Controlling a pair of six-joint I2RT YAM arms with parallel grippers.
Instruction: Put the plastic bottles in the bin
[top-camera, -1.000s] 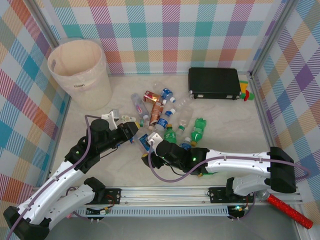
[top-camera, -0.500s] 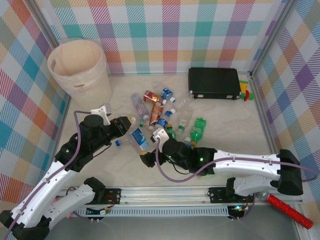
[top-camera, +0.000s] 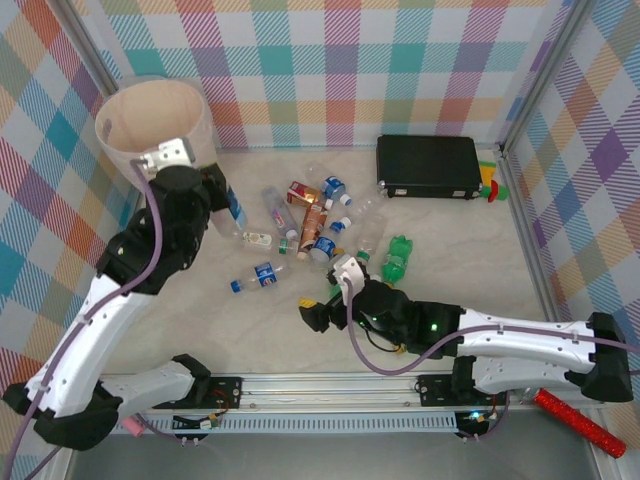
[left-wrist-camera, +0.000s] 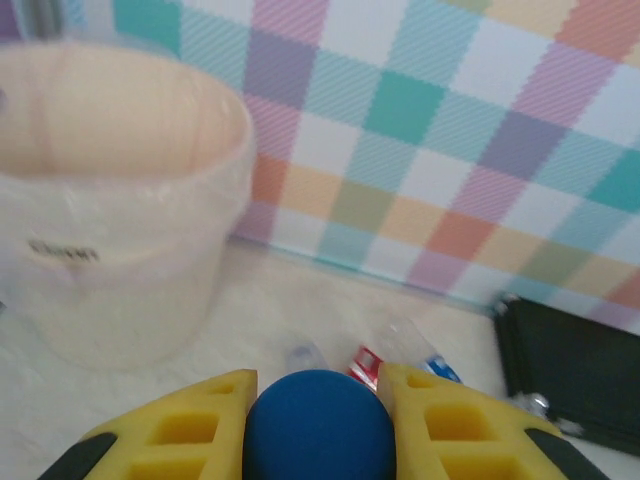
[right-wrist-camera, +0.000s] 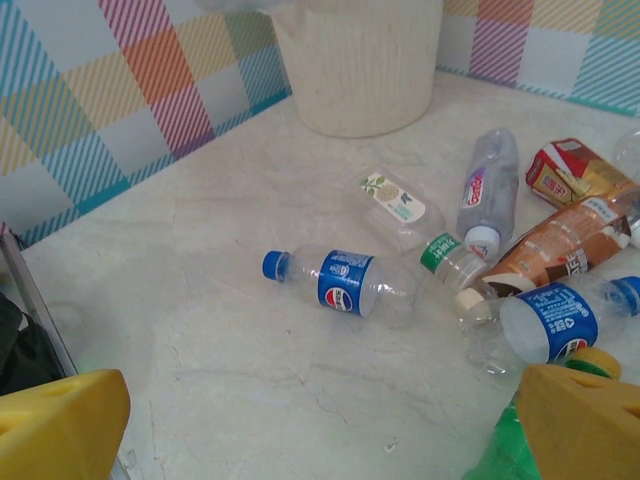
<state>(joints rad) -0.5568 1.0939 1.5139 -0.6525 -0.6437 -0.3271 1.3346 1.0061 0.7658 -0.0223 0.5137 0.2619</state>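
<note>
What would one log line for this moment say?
left fingers: shut on blue-capped bottle, beside bin | right fingers: open, empty, over table | loose bottles: scattered

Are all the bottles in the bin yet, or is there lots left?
Barely started. The bin looks bare inside where it shows. The left gripper holds a blue-capped bottle near it. The right gripper is open and empty. Many bottles lie on the table.

Inside a robotics lab test cell, a white left arm (top-camera: 100, 310) and right arm (top-camera: 520, 335) stand bolted to an aluminium rail (top-camera: 330, 385) along the bottom of the frame, facing a pale marbled desk (top-camera: 460, 250). Checked panels (top-camera: 350, 70) wall the cell on three sides.
</note>
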